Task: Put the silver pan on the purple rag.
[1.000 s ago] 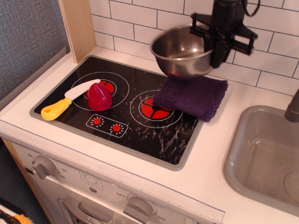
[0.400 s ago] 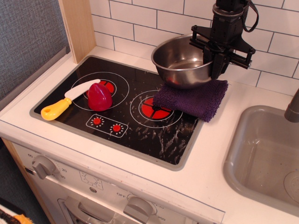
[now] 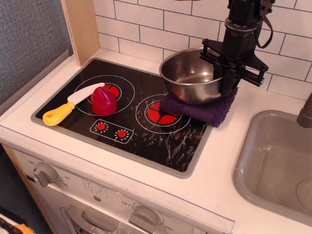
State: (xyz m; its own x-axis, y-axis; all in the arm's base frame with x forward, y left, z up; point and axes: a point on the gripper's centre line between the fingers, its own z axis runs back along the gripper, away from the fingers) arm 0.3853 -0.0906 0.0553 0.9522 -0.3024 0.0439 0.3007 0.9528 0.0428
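While clamped: the gripper (image 3: 228,78) is pinched on the right rim of the silver pan (image 3: 192,76).
Pan: held to the gripper's left, seated on the purple rag (image 3: 204,109).
Rag: spread directly below the gripper.

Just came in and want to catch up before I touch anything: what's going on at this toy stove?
A robot arm's gripper is clamped on the right rim of the silver pan, which sits on the purple rag at the back right of the cooktop. The pan looks placed but not released. A yellow-handled toy knife and a red toy vegetable lie untouched on the left burner. The grey sink is to the right.
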